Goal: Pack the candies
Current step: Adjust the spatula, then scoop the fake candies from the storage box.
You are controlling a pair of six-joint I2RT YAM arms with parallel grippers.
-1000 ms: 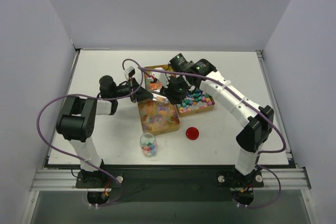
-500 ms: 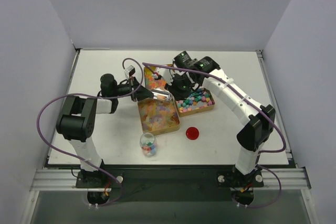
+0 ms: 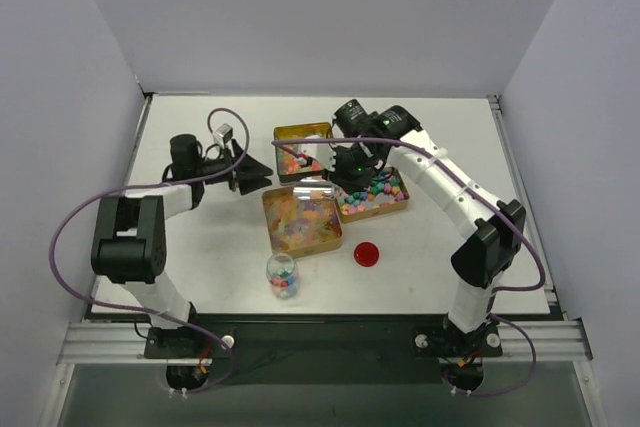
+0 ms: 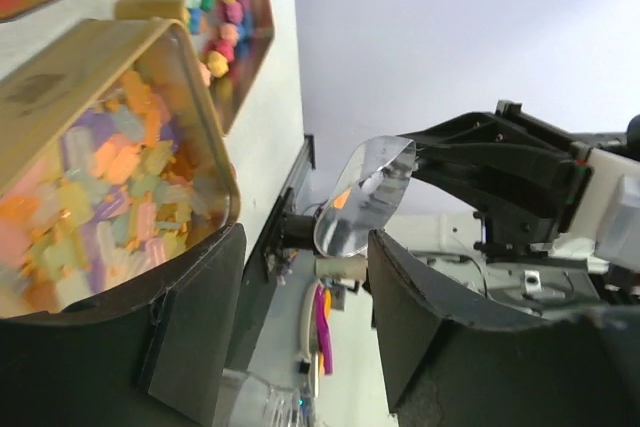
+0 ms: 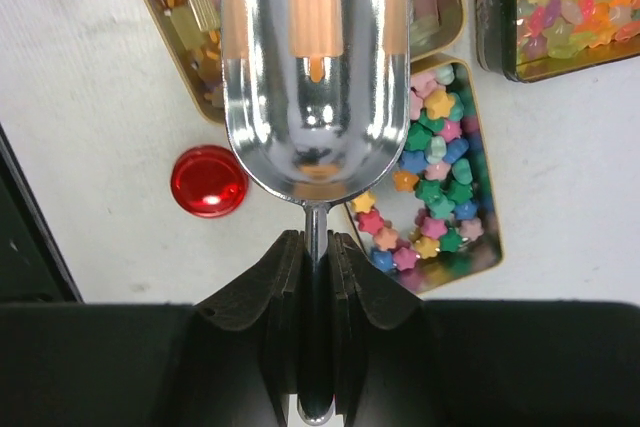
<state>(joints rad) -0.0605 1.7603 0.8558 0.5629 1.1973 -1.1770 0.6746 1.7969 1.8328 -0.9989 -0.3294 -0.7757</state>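
The candies lie in three gold tins: pastel ones [image 3: 302, 219] at the front, star-shaped ones [image 3: 377, 193] on the right, mixed ones [image 3: 300, 155] at the back. A small glass jar [image 3: 282, 275] holds a few more. My right gripper [image 5: 317, 272] is shut on the handle of a silver scoop [image 5: 315, 67], which hangs above the tins. One orange lolly-shaped candy [image 5: 315, 15] shows in its bowl. My left gripper [image 3: 256, 175] stands open and empty, left of the pastel tin [image 4: 100, 167], with the scoop [image 4: 362, 197] ahead of its fingers.
A flat red round lid [image 3: 368, 253] lies on the white table right of the jar, also in the right wrist view as the red lid [image 5: 209, 180]. The star tin [image 5: 440, 177] sits under the scoop's right side. Grey walls close in three sides.
My right gripper has shut on the scoop's handle. My left gripper has opened and drawn back to the left, away from the scoop and tins.
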